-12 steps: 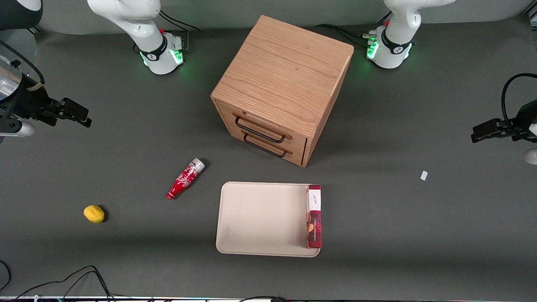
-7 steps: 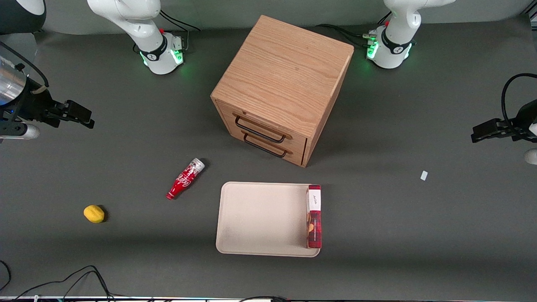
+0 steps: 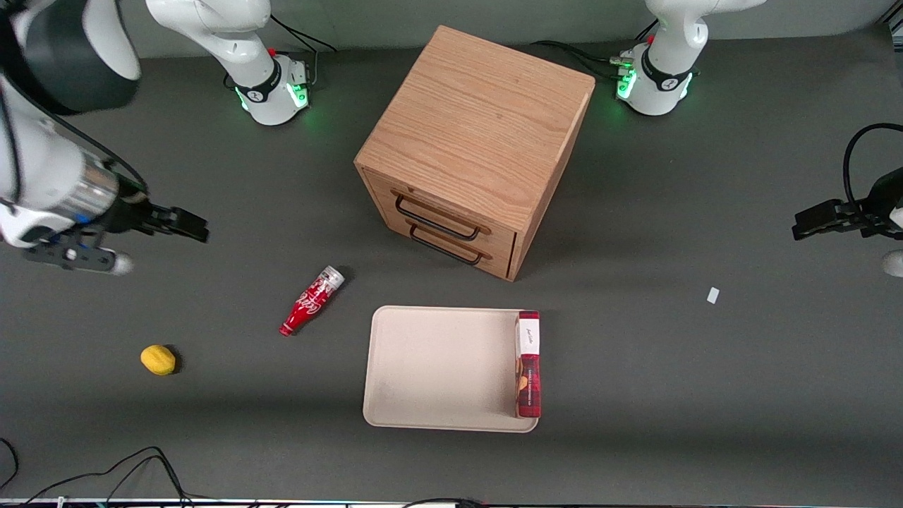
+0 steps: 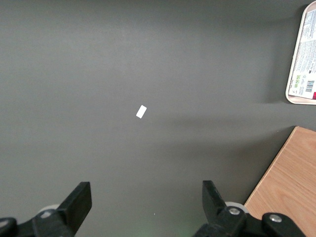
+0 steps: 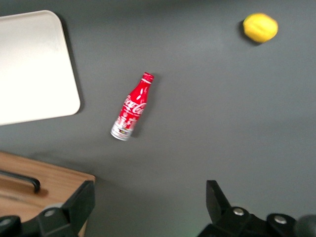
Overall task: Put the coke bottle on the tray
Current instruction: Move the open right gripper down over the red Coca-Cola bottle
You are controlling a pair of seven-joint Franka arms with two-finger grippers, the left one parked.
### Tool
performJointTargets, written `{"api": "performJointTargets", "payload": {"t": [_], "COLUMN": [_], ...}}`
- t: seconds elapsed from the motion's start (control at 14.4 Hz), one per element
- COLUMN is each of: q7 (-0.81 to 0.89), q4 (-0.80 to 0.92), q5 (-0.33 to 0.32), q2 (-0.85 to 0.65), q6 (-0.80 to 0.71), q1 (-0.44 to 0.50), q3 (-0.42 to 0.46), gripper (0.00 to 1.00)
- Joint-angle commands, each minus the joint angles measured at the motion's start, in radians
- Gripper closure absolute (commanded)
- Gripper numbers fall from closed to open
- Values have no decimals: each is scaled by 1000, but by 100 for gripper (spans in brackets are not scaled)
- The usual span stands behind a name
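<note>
The tool hung above the desk at the working arm's end, its fingers spread wide and holding nothing. A lemon sat nearer the front camera. The coke bottle lay flat on its side on the desk, near the tray but not on it. A red-and-white box lay along the tray's edge toward the parked arm. The wooden drawer cabinet stood farther from the camera than both.
</note>
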Motion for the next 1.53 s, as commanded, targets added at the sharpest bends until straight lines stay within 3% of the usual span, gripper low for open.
{"api": "performJointTargets", "payload": {"t": [0.0,0.21,0.35,0.49,0.77,1.46], "q7": [137,287,436,542,586,609], "q4": [7,-119,-186,-263,-373,-392], "q5": [-23,-43,-140,-195,-198,-251], "q2": [92,146,194,234,295,425], "q6": [77,281,401,523,711,855], "q1": [23,23,11,6,3,-10], "q3": [9,36,86,111,108,91], "gripper": [0,0,0,0,0,1]}}
